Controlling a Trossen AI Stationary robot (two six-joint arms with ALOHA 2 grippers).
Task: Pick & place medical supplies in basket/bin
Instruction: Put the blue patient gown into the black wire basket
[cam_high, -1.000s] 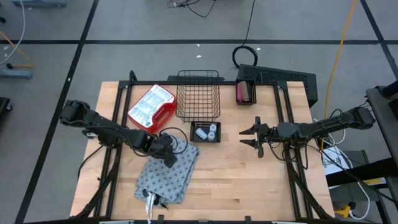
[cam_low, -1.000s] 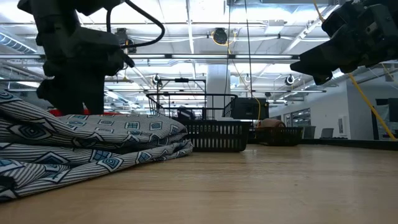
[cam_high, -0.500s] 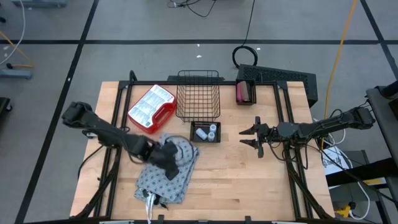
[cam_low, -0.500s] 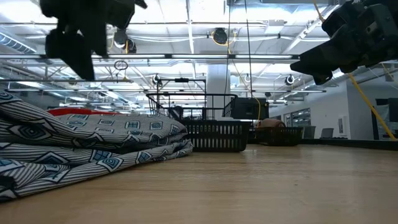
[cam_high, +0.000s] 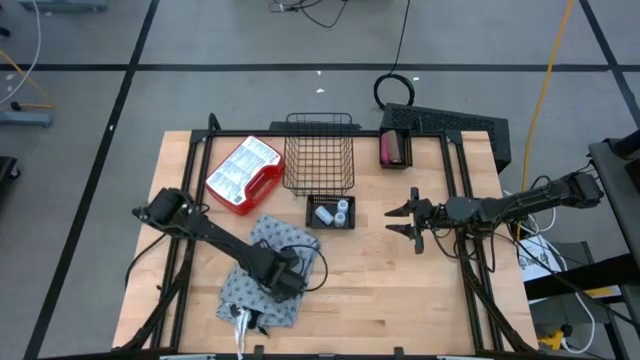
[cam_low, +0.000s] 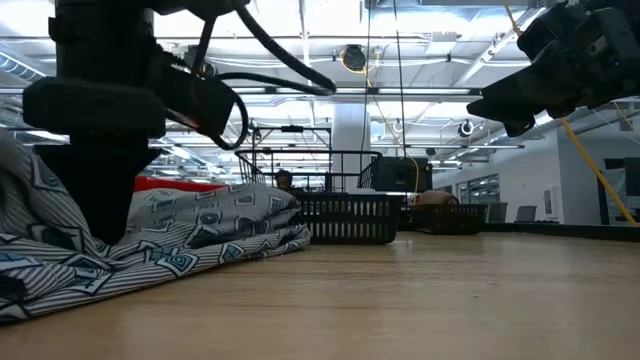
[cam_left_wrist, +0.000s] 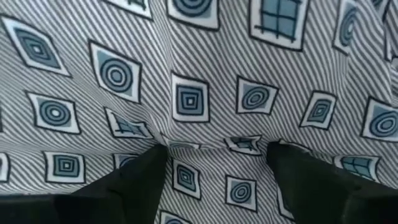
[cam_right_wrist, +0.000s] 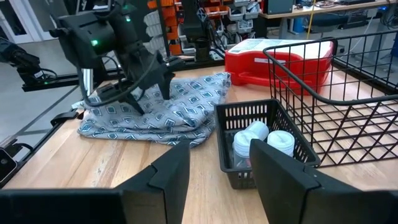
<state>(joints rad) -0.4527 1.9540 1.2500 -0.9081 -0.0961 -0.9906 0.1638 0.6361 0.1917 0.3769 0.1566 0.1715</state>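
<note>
I am pressing my left tool (cam_high: 283, 281) down onto the grey patterned cloth (cam_high: 268, 270), which is lying crumpled on the near left part of the wooden worktop (cam_high: 400, 300); its two dark fingers (cam_left_wrist: 134, 186) are standing apart with a fold of striped, square-printed fabric bunching between them, so the jaws are open and touching the cloth rather than clamping it. My right tool (cam_high: 413, 221) is hovering above the right side of the worktop, well apart from the cloth, with its fingers (cam_right_wrist: 163, 174) partly spread and holding nothing. Between the two tools, a small black bin (cam_high: 330, 214) is sitting with white round vials (cam_high: 341, 210) inside it. Just behind that bin, the black wire basket (cam_high: 318, 152) is standing empty. A red case (cam_high: 241, 175) is lying beside the basket, on its left, and a dark red block (cam_high: 393, 148) is resting near the far right edge.
</note>
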